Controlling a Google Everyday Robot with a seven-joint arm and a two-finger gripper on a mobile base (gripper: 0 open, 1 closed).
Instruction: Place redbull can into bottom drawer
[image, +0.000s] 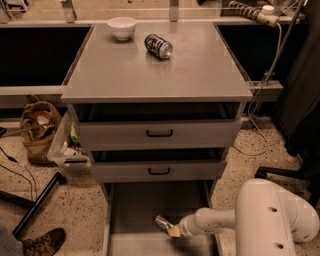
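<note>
The redbull can (162, 223), slim and silvery, sits tilted low inside the open bottom drawer (142, 205), over its grey floor near the front. My gripper (173, 230) reaches in from the right and is opening at the can's right end. The white arm (270, 220) fills the lower right corner and hides the drawer's right front part.
A stubby dark blue can (158, 46) lies on the cabinet top beside a white bowl (122, 27). The two upper drawers (160, 133) stand slightly open above the gripper. A bag (37, 125), a plastic bin (67, 150), a black pole (37, 205) and a shoe (42, 242) are on the left floor.
</note>
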